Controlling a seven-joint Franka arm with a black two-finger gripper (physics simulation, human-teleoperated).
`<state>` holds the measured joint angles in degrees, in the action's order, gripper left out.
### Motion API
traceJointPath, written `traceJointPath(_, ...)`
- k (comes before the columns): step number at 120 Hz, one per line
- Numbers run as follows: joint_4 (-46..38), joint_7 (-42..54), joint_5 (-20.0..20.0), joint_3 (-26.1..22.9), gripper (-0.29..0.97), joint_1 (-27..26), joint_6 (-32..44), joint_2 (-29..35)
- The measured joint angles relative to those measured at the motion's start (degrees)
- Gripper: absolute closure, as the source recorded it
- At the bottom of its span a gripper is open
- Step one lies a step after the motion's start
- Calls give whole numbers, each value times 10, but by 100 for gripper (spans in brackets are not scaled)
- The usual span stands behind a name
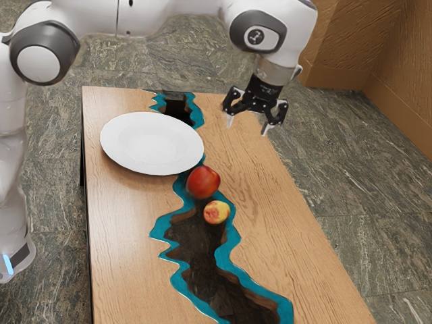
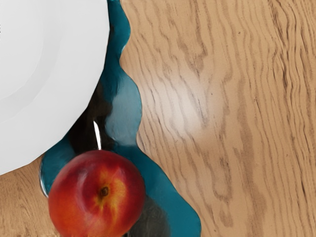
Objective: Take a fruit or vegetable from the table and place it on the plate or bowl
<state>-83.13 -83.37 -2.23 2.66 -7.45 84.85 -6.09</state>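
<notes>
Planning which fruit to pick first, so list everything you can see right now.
plate: 1, white, on the table's far half, toward the exterior view's left.
red peach: 1, red-orange, on the teal strip close to the plate's rim.
peach: 1, yellow-pink, smaller, beside the red peach, away from the plate.
table: 1, wood with a teal and dark strip.
gripper: 1, black, open, above the table's far end.
arm: 1, white-grey, from upper left.

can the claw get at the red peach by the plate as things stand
Probably yes: the claw hangs open, and nothing covers the red peach. The plate and the smaller peach lie close beside it, so clearance looks tight.
</notes>
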Motion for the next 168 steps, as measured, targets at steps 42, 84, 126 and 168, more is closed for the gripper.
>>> traceJointPath(42, 0, -212, 29, -23, 0, -10, 42, -43)
traceJointPath(84, -120, -327, 72, 0, 0, -41, 115, -26)
traceJointPath(126, -236, -392, 97, 0, 0, -64, 203, 41)
traceJointPath(168, -292, -427, 112, 0, 0, -104, 233, 68)
